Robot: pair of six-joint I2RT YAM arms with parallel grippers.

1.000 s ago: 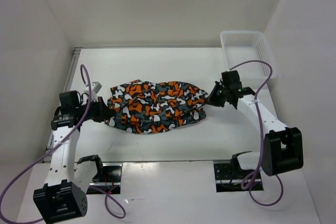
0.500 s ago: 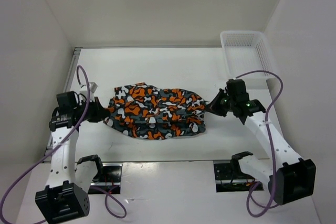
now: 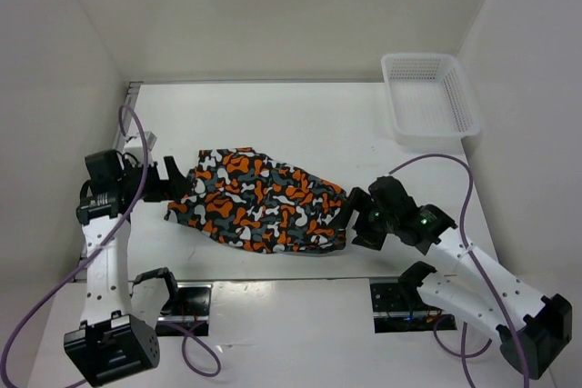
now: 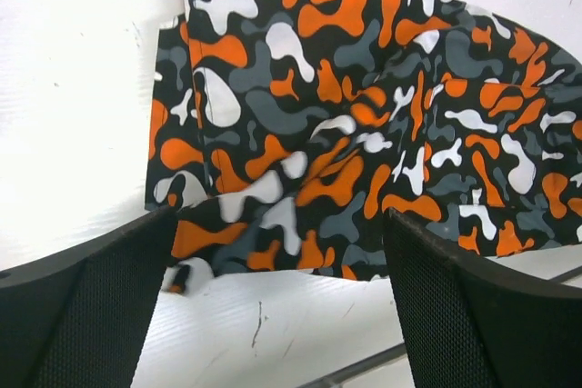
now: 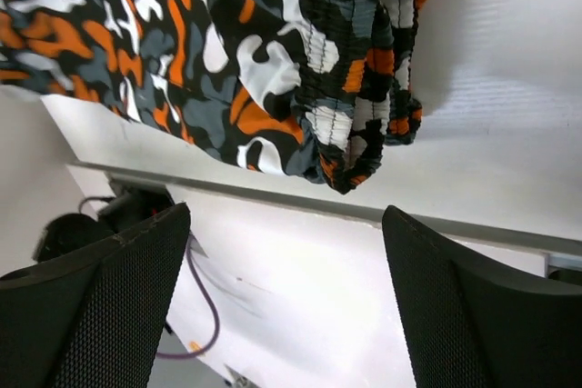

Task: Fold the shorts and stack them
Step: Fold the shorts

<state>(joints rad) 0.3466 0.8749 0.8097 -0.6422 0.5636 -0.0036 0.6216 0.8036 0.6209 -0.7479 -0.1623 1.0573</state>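
Observation:
The camouflage shorts (image 3: 264,202) lie as a folded bundle on the white table, slanting from mid left toward the near right. My left gripper (image 3: 171,184) sits just off their left end, open, with nothing between its fingers. In the left wrist view the shorts (image 4: 346,115) lie just beyond the left gripper (image 4: 277,315), over bare table. My right gripper (image 3: 356,218) is at the shorts' right end, open too. In the right wrist view the gathered waistband corner of the shorts (image 5: 355,88) hangs just ahead of the right gripper (image 5: 282,302), free of both fingers.
A white mesh basket (image 3: 427,97) stands at the far right corner. The table's near edge (image 5: 455,224) runs close under the shorts' right end. Purple cables (image 3: 436,165) loop over both arms. White walls close in the left, back and right sides.
Both grippers have gone from shut on the shorts' ends to open, letting go. The shorts came toward the near edge. The right arm swung in toward the near middle.

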